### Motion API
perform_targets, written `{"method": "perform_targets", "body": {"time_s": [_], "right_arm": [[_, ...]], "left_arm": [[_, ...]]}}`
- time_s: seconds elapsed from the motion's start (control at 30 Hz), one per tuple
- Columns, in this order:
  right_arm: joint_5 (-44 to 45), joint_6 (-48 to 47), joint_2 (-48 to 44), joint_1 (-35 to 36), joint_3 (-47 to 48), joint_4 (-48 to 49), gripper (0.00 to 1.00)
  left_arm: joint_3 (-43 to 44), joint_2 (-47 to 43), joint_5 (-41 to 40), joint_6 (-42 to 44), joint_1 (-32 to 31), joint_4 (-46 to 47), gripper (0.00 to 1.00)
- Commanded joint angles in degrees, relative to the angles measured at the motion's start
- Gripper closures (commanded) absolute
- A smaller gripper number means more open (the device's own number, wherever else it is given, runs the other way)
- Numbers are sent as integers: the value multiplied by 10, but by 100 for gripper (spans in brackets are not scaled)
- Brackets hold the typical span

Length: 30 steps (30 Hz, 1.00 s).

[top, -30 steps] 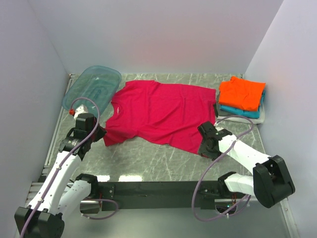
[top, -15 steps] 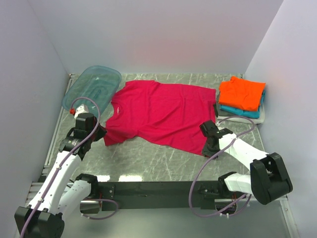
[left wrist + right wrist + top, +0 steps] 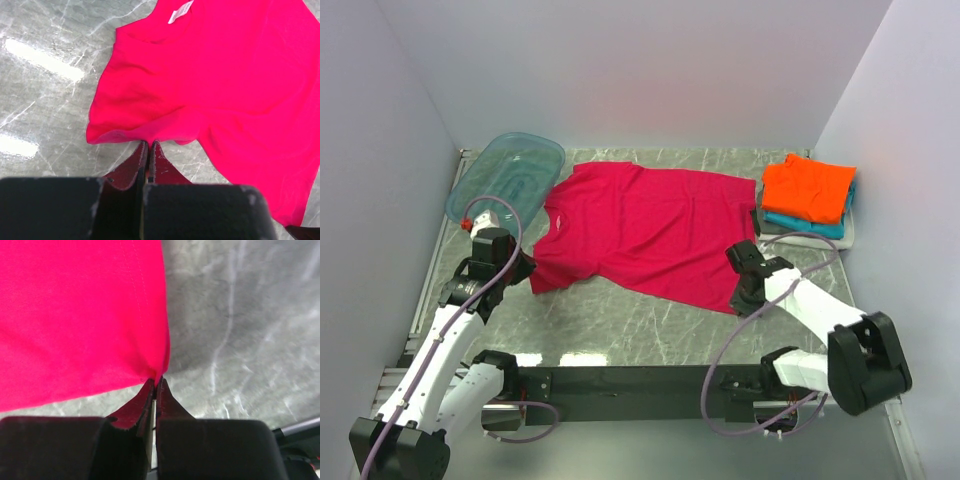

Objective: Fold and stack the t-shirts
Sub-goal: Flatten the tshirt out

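Right now the right gripper (image 3: 154,382) is pinched tight, both fingers pressed flat together on the near hem corner of the crimson t-shirt (image 3: 640,230), and you can see the cloth pucker right at the tips. Over on the other side, the left gripper (image 3: 148,145) is squeezed together as well, its tips nipping the lower edge of the shirt's near sleeve. Between the two, the shirt lies spread out on the grey marbled table (image 3: 620,325), collar toward the left with the white neck label (image 3: 180,11) showing, hem toward the right. Out past the right gripper, in the far right corner, sits a folded stack: orange t-shirt (image 3: 807,188) on top, teal t-shirt (image 3: 810,224) under it, grey-white t-shirt (image 3: 828,239) at the bottom. In the far left corner a translucent teal tub (image 3: 507,177) sits just beside the shirt's far shoulder.
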Motion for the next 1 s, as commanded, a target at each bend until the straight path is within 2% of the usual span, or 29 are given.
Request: {"method": "perform_targets", "body": {"time_s": [0.0,0.2,0.37,0.8,0.97], "right_arm": [[35,15,-66,-5,40,-51,100],[80,18,-129,-4,84,-121,100],[61,28,-162,-5,81,-133,100],[69,35,-246,-5,104,-212,100],[57,36,-279,-4,91,-224,100]], "left_arm": [[10,-5,22,14,3,26,99],[3,2,80,28,-4,49,100],[2,-12,119,28,-23,42,99],[-3,-118,178,-17,-31,-50,99],[15,-164,163,-25,-30,-108,99]]}}
